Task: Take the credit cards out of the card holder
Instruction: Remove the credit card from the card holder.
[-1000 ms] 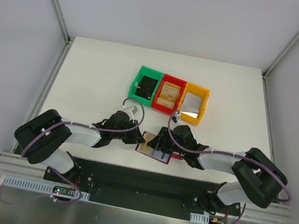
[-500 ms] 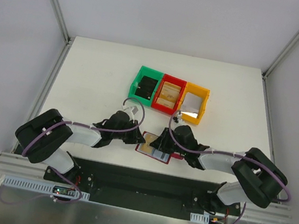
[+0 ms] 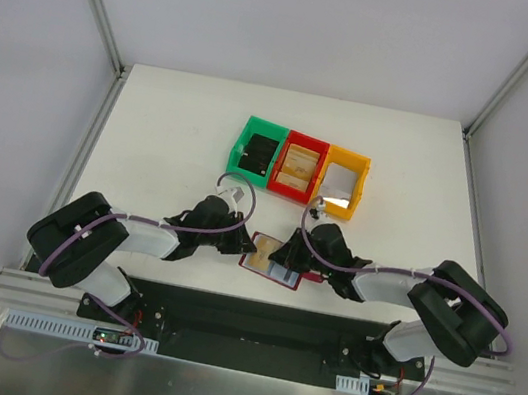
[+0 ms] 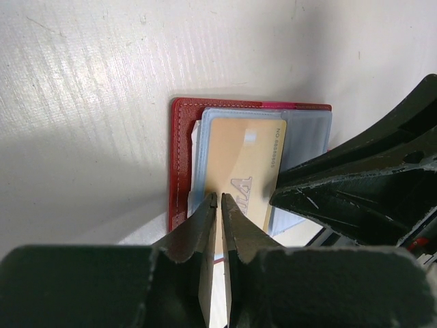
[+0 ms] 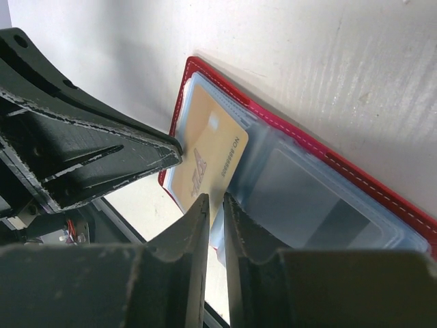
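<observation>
The dark red card holder (image 3: 277,271) lies open near the table's front edge, grey-blue sleeves up. A gold card (image 3: 264,252) sits on its left half, partly out of the sleeve. My left gripper (image 3: 243,247) is shut, with its tips pinched at the card's near edge (image 4: 246,157); its tips show in the left wrist view (image 4: 218,198). My right gripper (image 3: 284,258) is shut too, with its tips (image 5: 215,198) at the card's corner (image 5: 205,143) and the sleeve edge (image 5: 300,184). I cannot tell whether it pinches anything.
Three small bins stand in a row behind the holder: green (image 3: 256,153) with something black in it, red (image 3: 299,167) with tan cards, and yellow (image 3: 342,182). The table's front edge and the black arm mount are just in front of the grippers.
My right gripper has drawn back a little to the right along the holder. The left gripper and the gold card have stayed put.
</observation>
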### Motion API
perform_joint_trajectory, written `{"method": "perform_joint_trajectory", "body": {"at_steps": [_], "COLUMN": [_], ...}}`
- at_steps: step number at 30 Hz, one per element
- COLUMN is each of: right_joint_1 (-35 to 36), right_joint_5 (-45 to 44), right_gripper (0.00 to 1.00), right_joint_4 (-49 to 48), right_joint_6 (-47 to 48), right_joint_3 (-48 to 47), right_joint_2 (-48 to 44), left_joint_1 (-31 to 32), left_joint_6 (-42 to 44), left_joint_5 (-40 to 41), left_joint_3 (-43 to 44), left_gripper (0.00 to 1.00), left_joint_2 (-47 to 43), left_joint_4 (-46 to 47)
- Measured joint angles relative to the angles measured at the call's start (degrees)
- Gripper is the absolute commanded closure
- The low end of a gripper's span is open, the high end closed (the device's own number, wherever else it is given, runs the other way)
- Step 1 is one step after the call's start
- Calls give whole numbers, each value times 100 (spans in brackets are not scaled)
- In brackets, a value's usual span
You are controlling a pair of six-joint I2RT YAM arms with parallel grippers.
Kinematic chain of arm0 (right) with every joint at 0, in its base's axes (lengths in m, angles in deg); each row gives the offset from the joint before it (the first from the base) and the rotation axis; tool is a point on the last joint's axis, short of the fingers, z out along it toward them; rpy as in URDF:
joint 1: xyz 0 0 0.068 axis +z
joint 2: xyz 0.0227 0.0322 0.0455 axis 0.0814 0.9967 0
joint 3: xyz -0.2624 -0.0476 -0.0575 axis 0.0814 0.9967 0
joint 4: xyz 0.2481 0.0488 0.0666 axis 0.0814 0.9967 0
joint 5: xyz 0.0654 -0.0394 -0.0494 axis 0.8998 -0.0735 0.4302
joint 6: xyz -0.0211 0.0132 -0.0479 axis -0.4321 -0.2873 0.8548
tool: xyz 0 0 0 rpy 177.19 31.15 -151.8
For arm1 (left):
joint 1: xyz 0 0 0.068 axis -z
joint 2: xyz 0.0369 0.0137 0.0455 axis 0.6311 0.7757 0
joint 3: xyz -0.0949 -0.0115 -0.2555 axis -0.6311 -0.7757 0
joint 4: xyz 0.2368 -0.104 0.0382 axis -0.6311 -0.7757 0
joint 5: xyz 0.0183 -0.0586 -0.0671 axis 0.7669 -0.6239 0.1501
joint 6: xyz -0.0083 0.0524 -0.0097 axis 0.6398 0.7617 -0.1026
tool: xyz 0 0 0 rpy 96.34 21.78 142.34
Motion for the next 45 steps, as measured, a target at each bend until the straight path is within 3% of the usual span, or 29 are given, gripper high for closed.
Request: {"method": "perform_joint_trajectory", "body": {"at_steps": [10,21,34,36,39,45], "right_joint_1": [-42,-87,-142,-146,-151,-153], "right_joint_5": [50,94,101,125,208,247], "right_gripper": [99,100,100,81,63,55], "right_joint_4": [-87,-129,-201,-234,-275,-363], "right_joint_6": [-63,-72,-72,-72,-98,-199], "right_joint_3": [98,142,278,282,282,284], "right_joint_2": [0,-35,-256,-258,-256,-223], "left_joint_1": [0,0,-4,-4,-4,-4], "left_joint_6": [-7,-31,-129,-131,-136,-149], "left_joint_5": [0,4,4,2,2,2], "left_joint_3": [0,0,-11,-11,-11,-11], "left_gripper": [94,100,100,100,100,100], "left_joint_2": [2,22,55,57,79,81], "left_joint_4": [2,2,59,63,98,103]}}
